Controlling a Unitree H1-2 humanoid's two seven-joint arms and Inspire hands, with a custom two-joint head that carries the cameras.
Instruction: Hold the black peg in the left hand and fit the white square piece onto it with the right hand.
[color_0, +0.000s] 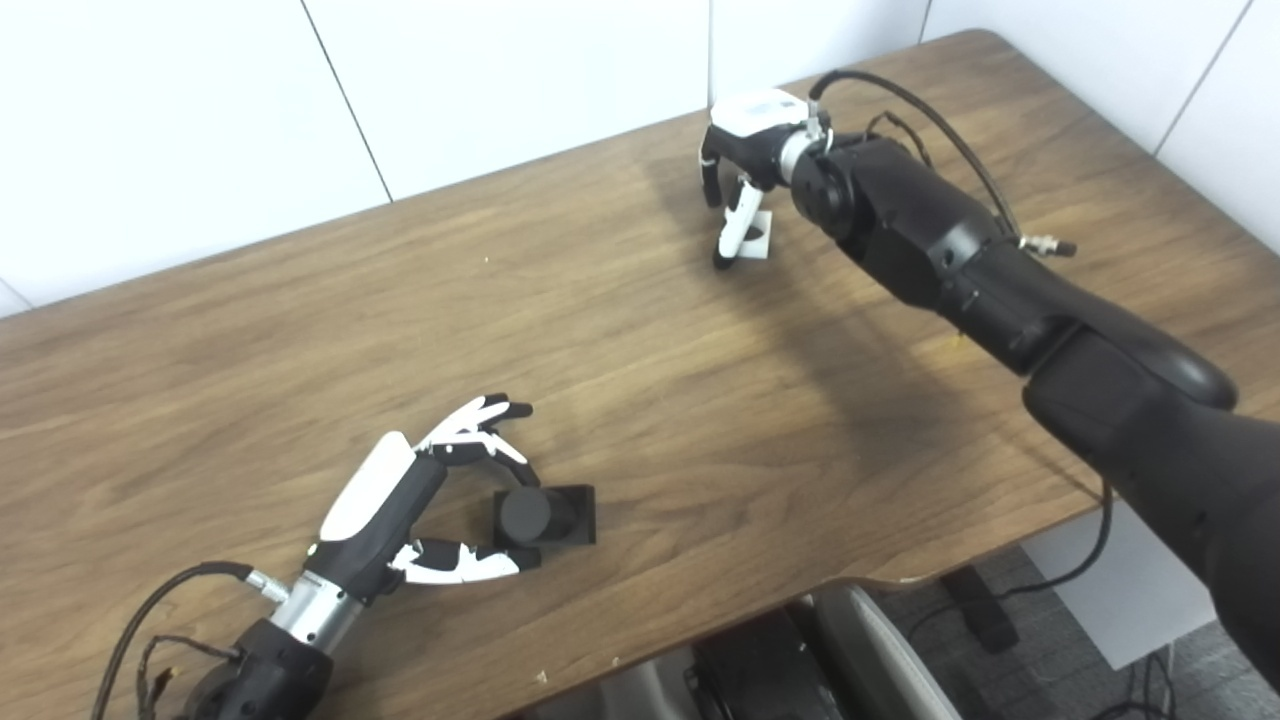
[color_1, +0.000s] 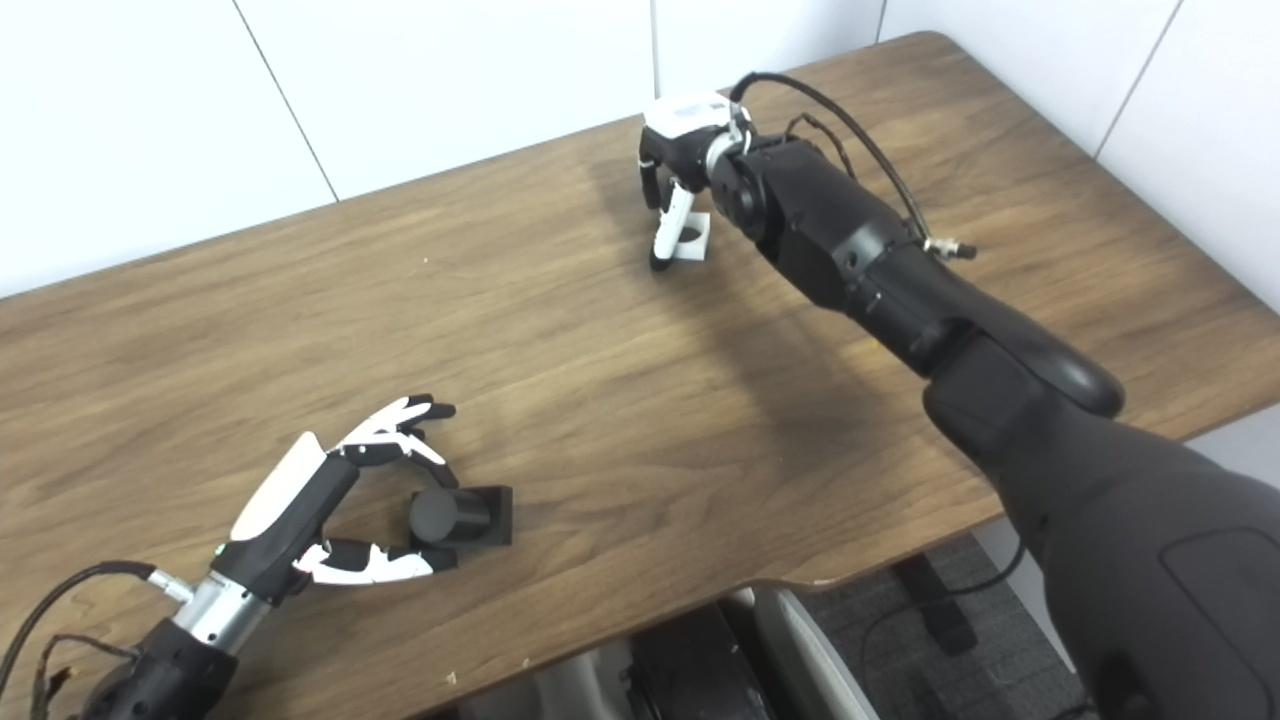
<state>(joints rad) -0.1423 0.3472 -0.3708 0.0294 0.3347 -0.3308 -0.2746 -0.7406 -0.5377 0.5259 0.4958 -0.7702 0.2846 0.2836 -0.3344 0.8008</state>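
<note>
— Lying on the wooden desk (color_0: 640, 330) near its front edge, the black peg (color_0: 545, 515) is sitting between the fingers and thumb of the left robot hand (color_0: 440, 500), which is holding it.

— And the right robot hand (color_0: 745, 165)?

— It is reaching to the far side, fingers curling down around the white square piece (color_0: 757, 238), which is resting on the desk; I cannot tell whether it is gripping.
</note>
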